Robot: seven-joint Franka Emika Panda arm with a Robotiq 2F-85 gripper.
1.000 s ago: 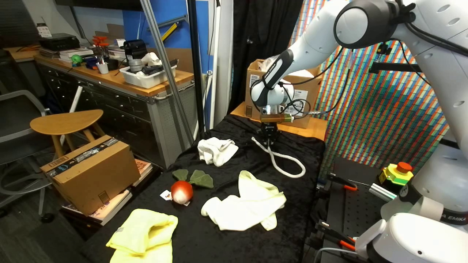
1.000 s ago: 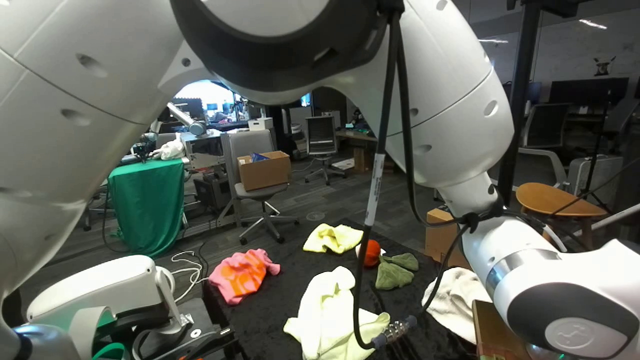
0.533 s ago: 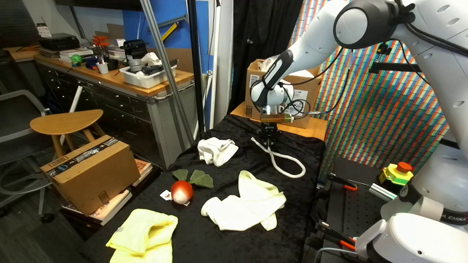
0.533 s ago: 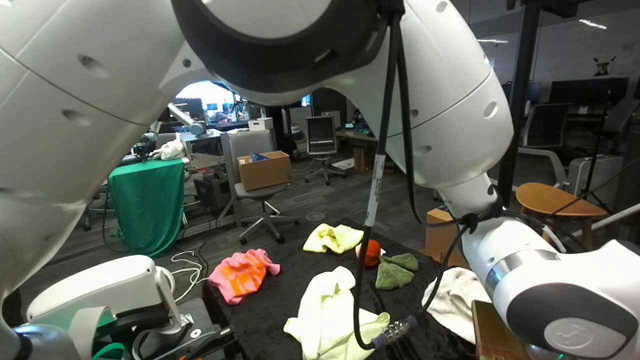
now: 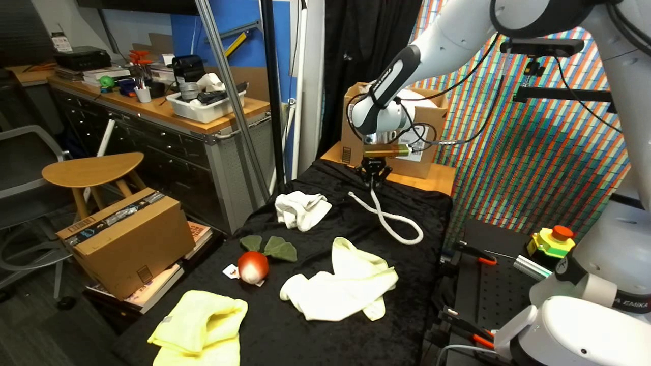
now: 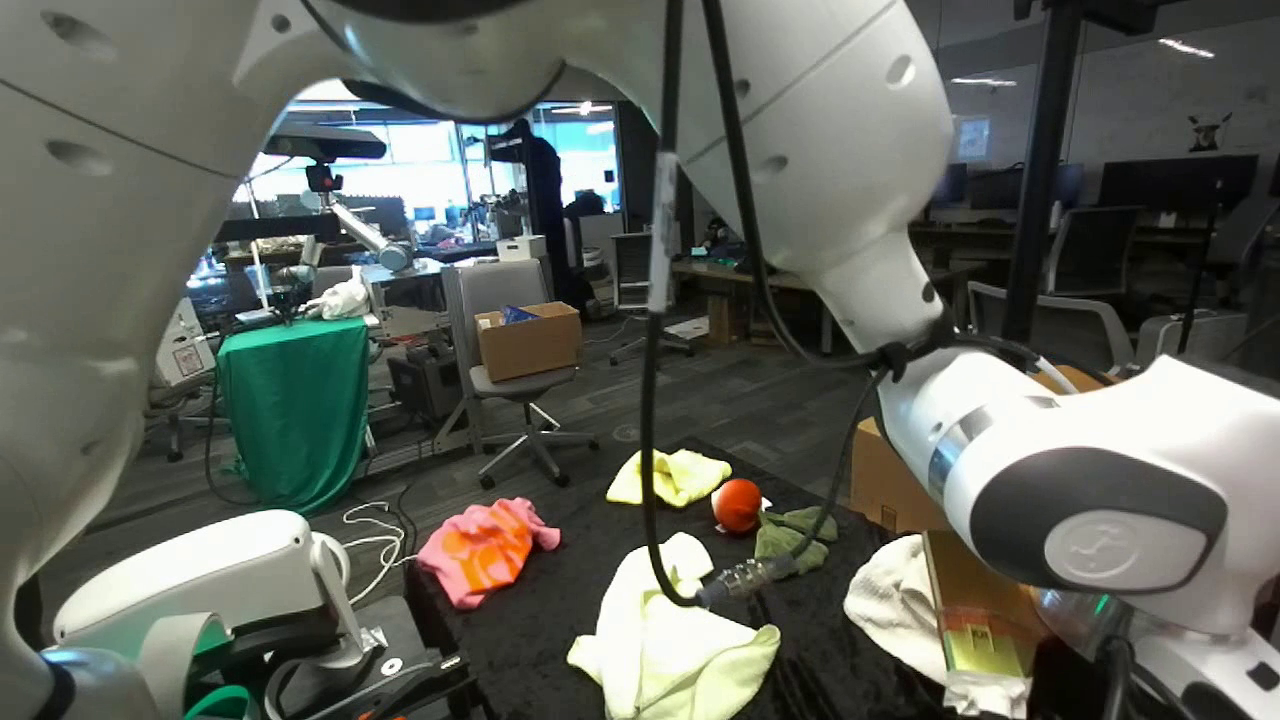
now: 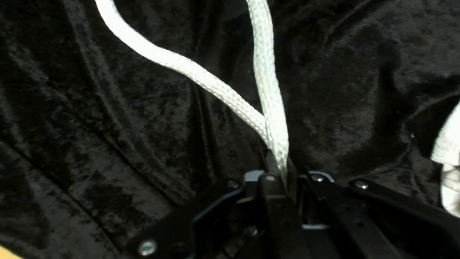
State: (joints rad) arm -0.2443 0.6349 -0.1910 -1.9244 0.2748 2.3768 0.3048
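Note:
A white braided rope (image 5: pixel 379 208) lies in a loop on the black cloth-covered table (image 5: pixel 325 345) in an exterior view. My gripper (image 5: pixel 373 184) is above the far end of the table, fingers pointing down. In the wrist view, the gripper (image 7: pixel 282 163) is shut on the rope (image 7: pixel 267 79), which runs up into the narrow gap between the fingertips. Two strands of the rope cross below the fingertips; the gripped part is partly hidden. The held part is raised off the cloth, and the rest lies on it. In the other camera's exterior view the fingers and rope are out of sight.
On the table lie a white cloth (image 5: pixel 302 209), a pale yellow-green cloth (image 5: pixel 341 290), a yellow cloth (image 5: pixel 203 320), a red round object (image 5: pixel 253 265), green leaf-like pieces (image 5: pixel 279 249) and a pink-orange cloth (image 6: pixel 485 550). A cardboard box (image 5: pixel 351 129) stands behind the arm.
The arm and gripper have risen since half a second ago. The held part of the rope has come up with the gripper, and the loop has shifted slightly. The cloths have not moved.

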